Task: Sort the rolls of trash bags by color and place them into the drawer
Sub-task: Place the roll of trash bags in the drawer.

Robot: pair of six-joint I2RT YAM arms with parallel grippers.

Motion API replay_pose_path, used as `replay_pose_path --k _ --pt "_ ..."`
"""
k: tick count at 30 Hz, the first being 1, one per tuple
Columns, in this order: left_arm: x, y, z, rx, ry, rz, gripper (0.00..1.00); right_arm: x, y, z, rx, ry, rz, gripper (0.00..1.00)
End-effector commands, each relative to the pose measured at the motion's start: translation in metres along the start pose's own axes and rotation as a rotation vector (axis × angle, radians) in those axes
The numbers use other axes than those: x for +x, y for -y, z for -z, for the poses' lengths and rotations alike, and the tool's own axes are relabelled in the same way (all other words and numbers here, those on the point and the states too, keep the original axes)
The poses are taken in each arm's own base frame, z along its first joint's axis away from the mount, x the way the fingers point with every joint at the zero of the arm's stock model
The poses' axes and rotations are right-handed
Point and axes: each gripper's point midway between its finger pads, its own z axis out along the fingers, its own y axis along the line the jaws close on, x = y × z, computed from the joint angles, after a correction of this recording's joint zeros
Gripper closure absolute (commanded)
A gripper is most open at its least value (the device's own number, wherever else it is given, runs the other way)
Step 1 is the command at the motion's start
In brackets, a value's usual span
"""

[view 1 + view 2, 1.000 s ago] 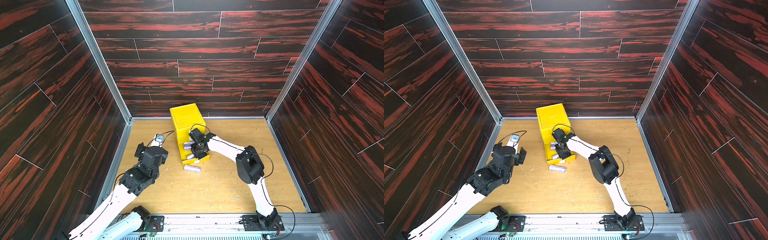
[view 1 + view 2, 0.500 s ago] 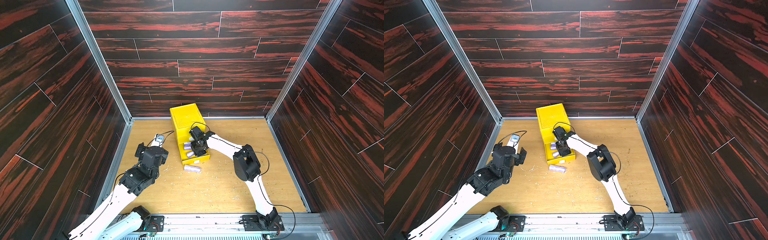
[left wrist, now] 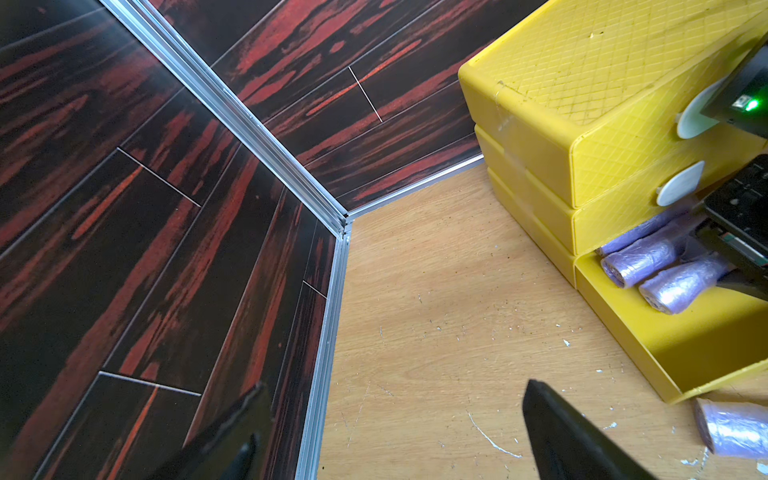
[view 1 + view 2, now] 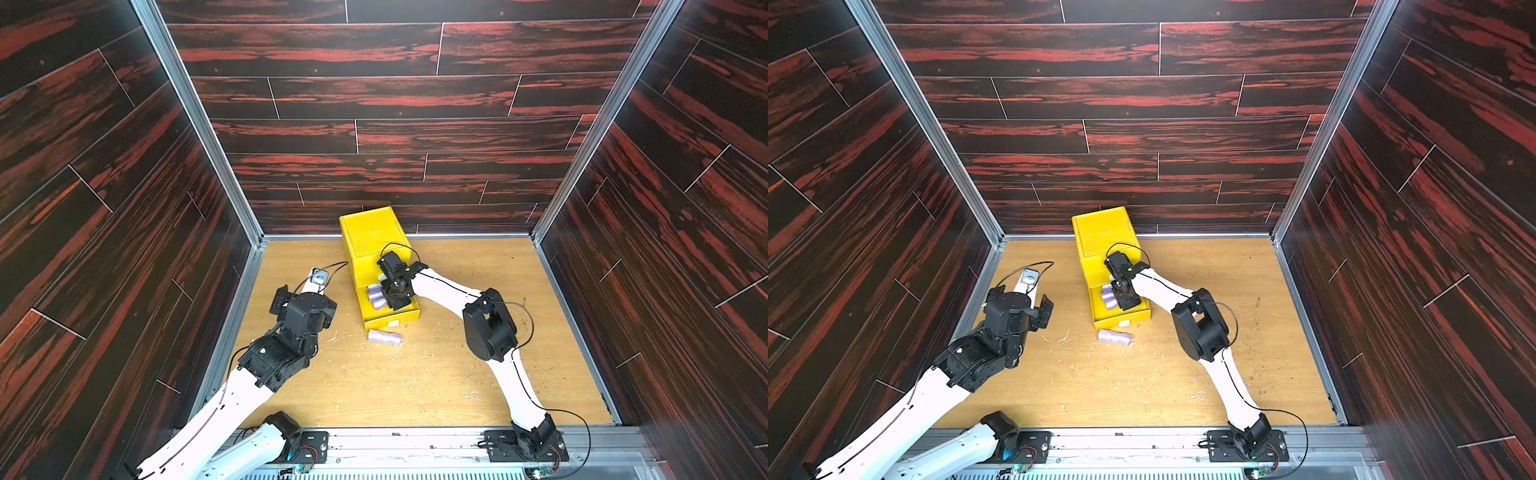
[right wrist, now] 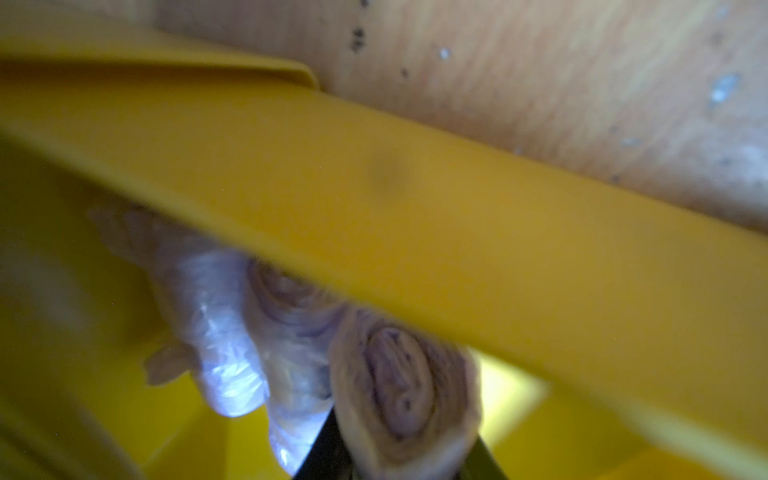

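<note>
Right wrist view: a lavender roll (image 5: 399,399) sits between the fingers of the right tool (image 4: 393,300), down inside the open bottom drawer (image 4: 390,319) beside other lavender rolls (image 3: 640,266). Can't tell if it's clamped or already slack. Risk imo: if the crinkly plastic snags a finger on the way out, it gets dragged over the low wall. Right arm is stretched forward, wrist dipped into the drawer. Left tool (image 3: 395,386) hangs wide apart over the bench (image 4: 436,374), with one loose roll (image 4: 384,337) lying just in front of the drawer.
</note>
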Motion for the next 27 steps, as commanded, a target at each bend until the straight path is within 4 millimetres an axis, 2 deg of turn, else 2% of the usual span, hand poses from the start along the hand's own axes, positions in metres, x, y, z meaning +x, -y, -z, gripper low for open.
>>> replay_pose_path --k 1,13,27 --pt "0.001 -0.003 0.002 -0.002 0.007 0.019 0.02 -0.007 -0.010 0.004 -0.039 0.031 -0.013 0.68" --pt "0.003 -0.002 0.001 0.000 0.004 0.016 0.02 -0.003 -0.018 -0.006 -0.057 0.006 0.000 0.61" --pt "0.003 -0.002 0.001 -0.002 0.003 0.014 0.02 -0.004 -0.022 0.002 -0.051 -0.006 0.054 0.59"
